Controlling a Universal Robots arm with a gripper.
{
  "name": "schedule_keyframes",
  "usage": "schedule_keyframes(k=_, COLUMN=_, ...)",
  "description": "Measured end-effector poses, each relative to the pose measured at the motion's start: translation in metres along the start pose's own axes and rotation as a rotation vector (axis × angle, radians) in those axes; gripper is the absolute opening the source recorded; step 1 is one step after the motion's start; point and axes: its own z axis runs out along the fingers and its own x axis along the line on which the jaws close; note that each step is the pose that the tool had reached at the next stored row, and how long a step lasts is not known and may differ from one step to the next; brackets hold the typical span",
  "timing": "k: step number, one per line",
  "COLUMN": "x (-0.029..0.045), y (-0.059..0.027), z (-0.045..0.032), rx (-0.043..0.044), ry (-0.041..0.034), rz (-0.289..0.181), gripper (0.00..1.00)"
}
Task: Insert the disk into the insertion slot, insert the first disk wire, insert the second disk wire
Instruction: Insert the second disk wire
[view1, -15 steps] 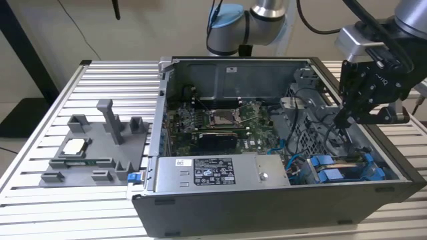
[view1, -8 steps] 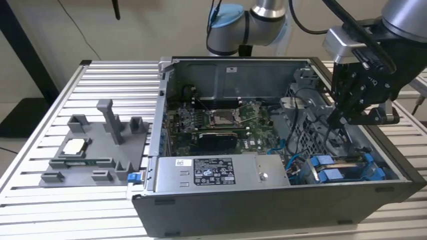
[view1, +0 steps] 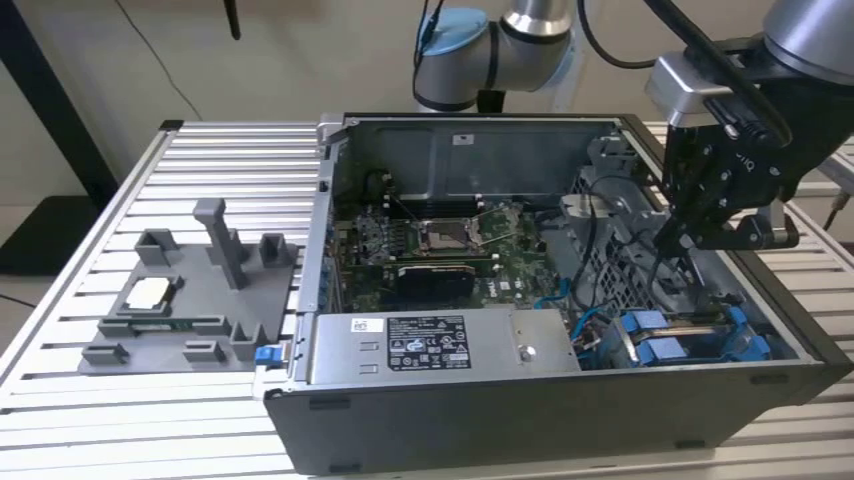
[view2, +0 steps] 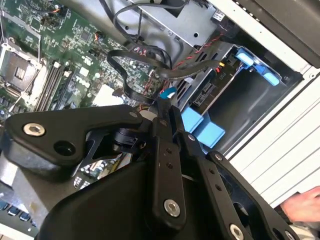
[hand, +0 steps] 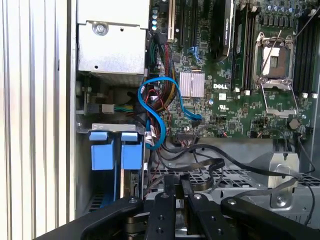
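- The open grey computer case (view1: 561, 420) lies on its side on the slatted aluminium worktop (view1: 200, 160), motherboard (view1: 441, 240) exposed.
- The disk (view1: 694, 340), in its bright blue carrier frame, sits down in the insertion slot (view1: 747, 300) at the case corner on the exterior view's right. In the first wrist view its blue tabs (hand: 115, 152) stand side by side in the bay (hand: 82, 165).
- The tool (view1: 681, 240) hangs inside the case above the drive cage, close to the disk bay. In the second wrist view its fingers (view2: 167, 125) are drawn together at the tips, apparently pinching a small blue-tipped connector (view2: 167, 93); I judge it closed on a wire end, though the grip itself is partly hidden.
- A blue data cable (hand: 155, 110) loops loose beside the silver power supply (hand: 112, 45); black cables (hand: 200, 160) trail across the cage.
- Handling judgement: the disk is stiff, fairly heavy and shock-sensitive; hold it by the blue frame, not the label face. The wires are limp and springy; hold each at its rigid plug, not the cord.
- A hand (view2: 302, 207) shows at the edge of the second wrist view, outside the case.
- A grey parts fixture (view1: 187, 300) rests on the worktop, well apart.
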Motion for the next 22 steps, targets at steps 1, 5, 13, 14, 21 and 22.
schedule_keyframes(k=1, x=0.0, y=0.0, z=0.0, rx=0.0, ry=0.0003, rz=0.0, gripper=0.16)
schedule_keyframes(k=5, x=0.0001, y=0.0, z=0.0002, rx=-0.0002, ry=0.0102, rz=0.0, gripper=0.16)
schedule_keyframes(k=13, x=0.0016, y=0.0, z=0.0012, rx=-0.0008, ry=0.0344, rz=0.0, gripper=0.16)
schedule_keyframes(k=14, x=0.0018, y=0.0, z=0.0015, rx=-0.0009, ry=0.0367, rz=0.0, gripper=0.16)
schedule_keyframes(k=21, x=0.0026, y=0.0001, z=0.0037, rx=-0.0012, ry=0.0548, rz=0.0, gripper=0.16)
schedule_keyframes(k=22, x=0.0026, y=0.0001, z=0.0041, rx=-0.0012, ry=0.0577, rz=0.0, gripper=0.16)
